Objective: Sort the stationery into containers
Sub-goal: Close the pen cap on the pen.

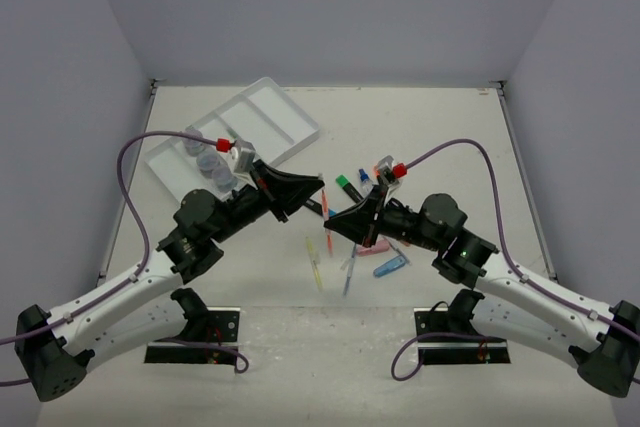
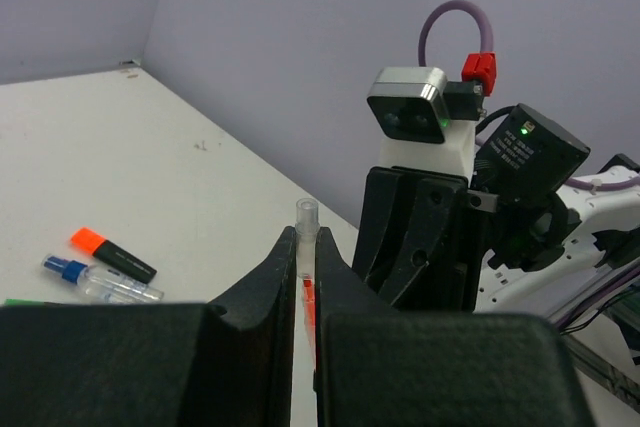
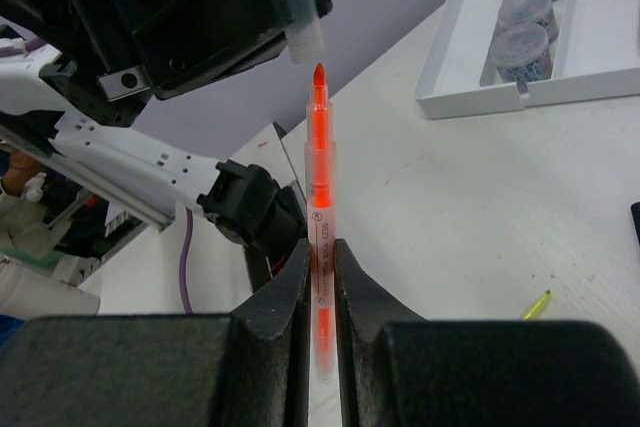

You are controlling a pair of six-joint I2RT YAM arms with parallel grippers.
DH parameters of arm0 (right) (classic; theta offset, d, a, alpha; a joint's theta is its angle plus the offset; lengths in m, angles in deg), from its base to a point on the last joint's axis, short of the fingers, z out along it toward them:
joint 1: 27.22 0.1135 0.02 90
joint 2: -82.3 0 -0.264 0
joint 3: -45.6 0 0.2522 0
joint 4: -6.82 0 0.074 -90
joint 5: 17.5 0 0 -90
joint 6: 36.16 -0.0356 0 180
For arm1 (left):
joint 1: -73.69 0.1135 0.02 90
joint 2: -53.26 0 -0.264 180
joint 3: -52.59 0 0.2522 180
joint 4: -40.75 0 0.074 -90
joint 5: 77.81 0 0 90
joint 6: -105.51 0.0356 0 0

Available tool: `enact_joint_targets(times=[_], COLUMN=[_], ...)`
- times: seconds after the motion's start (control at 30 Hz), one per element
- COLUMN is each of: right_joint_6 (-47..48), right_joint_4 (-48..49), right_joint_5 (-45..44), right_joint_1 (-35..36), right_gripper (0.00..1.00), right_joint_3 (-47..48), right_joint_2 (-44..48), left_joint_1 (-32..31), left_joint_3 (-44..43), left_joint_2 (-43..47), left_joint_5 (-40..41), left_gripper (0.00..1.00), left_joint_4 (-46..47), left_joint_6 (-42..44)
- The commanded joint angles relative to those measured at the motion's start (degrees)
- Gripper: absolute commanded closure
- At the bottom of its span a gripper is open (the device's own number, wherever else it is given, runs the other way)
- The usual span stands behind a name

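Both arms are raised over mid-tabletop [image 1: 420,127], claws tip to tip. Right claw [image 3: 320,247] is clenched on the orange pen [image 3: 319,177], gripping the barrel low and holding it off the surface, the bare orange tip pointing at the left claw. Left claw [image 2: 306,247] is clenched on the clear cap [image 3: 300,17], pinched between its fingers with the open end toward the pen. The tip sits just at the cap's mouth; cannot tell whether they touch. From the top view the pair meets right of the tray [image 1: 270,117], which lies at an angle toward the far left of the tabletop. The jars [image 3: 522,47] stand in a row in one long compartment of the tray; the other compartments in view hold nothing I can make out. Loose on the tabletop near the right arm are a green highlighter [image 1: 347,187], a yellow pen [image 1: 316,265] and a blue piece [image 1: 390,267], apart from one another. The left wrist view shows an orange highlighter [image 2: 112,256] lying just beside the blue-capped bottle [image 2: 100,282].
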Motion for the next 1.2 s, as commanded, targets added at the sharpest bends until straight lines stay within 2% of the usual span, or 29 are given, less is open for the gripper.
enact_joint_targets(times=[0.0, 0.83, 1.17], right_joint_6=[1.2, 3.9, 5.6], right_joint_4=[-0.3, -5.1, -4.6], right_joint_5=[-2.5, -2.3, -5.5], right_joint_1=[0.5, 0.5, 0.5], right_gripper=[1.0, 1.0, 1.0], right_joint_3=[2.2, 6.8, 8.8], right_joint_2=[0.1, 0.6, 0.3], left_joint_1=[-0.1, -0.1, -0.1], left_joint_3=[0.4, 2.1, 2.9], left_joint_2=[1.6, -0.3, -0.6], left_joint_5=[-1.4, -1.5, -3.0], left_gripper=[1.0, 1.0, 1.0], left_joint_4=[4.4, 8.8, 9.5], left_joint_6=[1.4, -1.1, -3.8])
